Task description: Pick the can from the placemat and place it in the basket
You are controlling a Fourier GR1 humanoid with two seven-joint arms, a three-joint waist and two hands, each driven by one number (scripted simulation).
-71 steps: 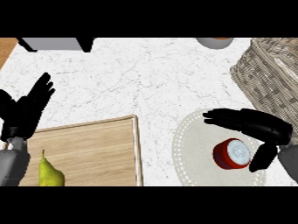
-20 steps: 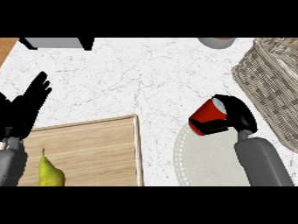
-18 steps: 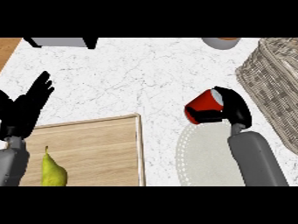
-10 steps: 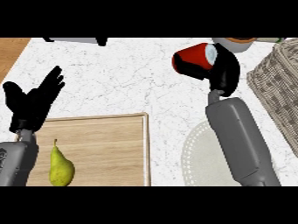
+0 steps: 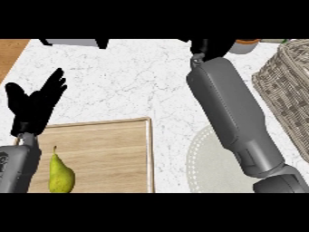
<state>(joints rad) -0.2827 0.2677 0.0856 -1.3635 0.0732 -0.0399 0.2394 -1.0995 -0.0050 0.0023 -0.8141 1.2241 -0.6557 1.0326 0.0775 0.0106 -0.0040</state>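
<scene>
Left hand [image 5: 35,105]: mine, fingers spread and straight, upright at the frame's left, above the tabletop [image 5: 137,86].
Right hand [image 5: 209,46]: at the top edge, mostly cut off; I cannot tell its grip.
Can: out of sight; I cannot tell where.
Basket [image 5: 302,93]: right edge.
Placemat [image 5: 214,167]: under my right forearm.

You can count one woven wicker basket [image 5: 297,99] at right and one pale round placemat [image 5: 207,164] at lower right. At lower left there is one wooden cutting board [image 5: 103,149] and one green pear [image 5: 60,174].
</scene>
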